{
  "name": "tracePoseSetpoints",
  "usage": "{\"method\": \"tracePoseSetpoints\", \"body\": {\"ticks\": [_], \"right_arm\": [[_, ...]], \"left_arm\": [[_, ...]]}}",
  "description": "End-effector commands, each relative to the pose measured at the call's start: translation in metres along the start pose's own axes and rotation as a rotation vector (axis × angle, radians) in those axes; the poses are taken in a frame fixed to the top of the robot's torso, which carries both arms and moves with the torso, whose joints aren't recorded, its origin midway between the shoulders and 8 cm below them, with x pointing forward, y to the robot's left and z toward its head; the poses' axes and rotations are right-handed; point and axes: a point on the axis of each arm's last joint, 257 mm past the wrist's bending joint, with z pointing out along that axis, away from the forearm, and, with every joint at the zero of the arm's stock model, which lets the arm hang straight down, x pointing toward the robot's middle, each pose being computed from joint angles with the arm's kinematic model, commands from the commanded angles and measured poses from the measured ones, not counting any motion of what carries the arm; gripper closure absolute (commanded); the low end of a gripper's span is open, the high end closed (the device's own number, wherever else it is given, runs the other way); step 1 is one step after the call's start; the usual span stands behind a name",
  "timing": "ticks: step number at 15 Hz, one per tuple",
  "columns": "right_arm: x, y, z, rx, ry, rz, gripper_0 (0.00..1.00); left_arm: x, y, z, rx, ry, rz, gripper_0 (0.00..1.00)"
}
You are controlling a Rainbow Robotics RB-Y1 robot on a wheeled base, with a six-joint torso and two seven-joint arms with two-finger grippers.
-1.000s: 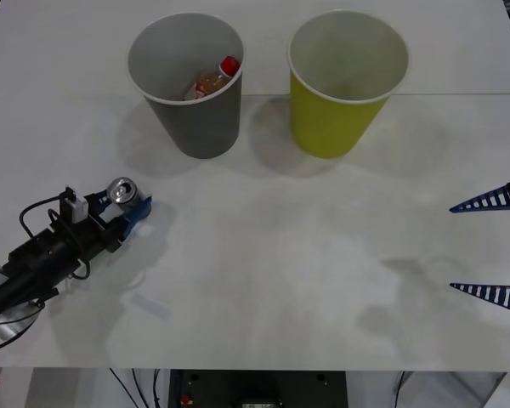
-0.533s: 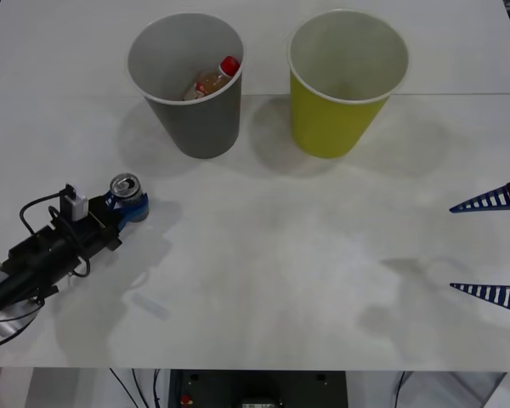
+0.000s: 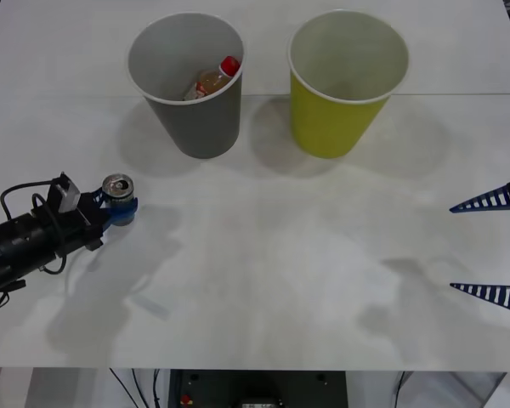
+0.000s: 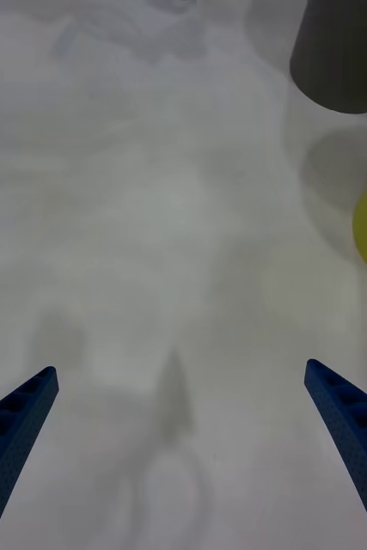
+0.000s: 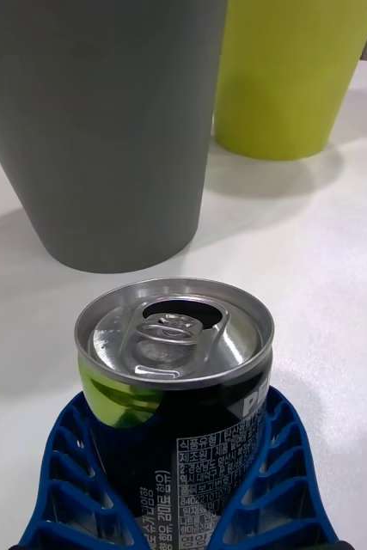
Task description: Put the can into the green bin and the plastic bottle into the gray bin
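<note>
- The left gripper point(image 3: 119, 209), on a black arm reaching in from about eight o'clock, has its blue ribbed fingers point(image 5: 63, 464) clamped round a small silvery-topped metal can point(image 5: 176, 378).
- The right gripper point(image 3: 491, 246) waits at three o'clock, its blue fingers point(image 4: 15, 421) spread wide apart.
</note>
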Motion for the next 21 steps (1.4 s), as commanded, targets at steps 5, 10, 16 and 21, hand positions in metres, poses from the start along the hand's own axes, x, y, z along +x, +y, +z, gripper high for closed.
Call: {"method": "tracePoseSetpoints", "body": {"ticks": [5, 10, 16, 21], "right_arm": [[0.0, 0.0, 0.0, 0.0, 0.0, 0.0, 0.0], [0.0, 0.0, 0.0, 0.0, 0.0, 0.0, 0.0], [0.0, 0.0, 0.0, 0.0, 0.0, 0.0, 0.0], [0.0, 0.0, 0.0, 0.0, 0.0, 0.0, 0.0]], "left_arm": [[-0.028, 0.002, -0.028, 0.1, 0.211, 0.061, 1.0], [-0.061, 0.005, -0.047, 0.109, 0.395, -0.009, 1.0], [-0.086, 0.004, -0.052, 0.016, 0.585, 0.014, 1.0], [-0.117, -0.008, -0.055, 0.083, 0.7, 0.075, 1.0]]}}
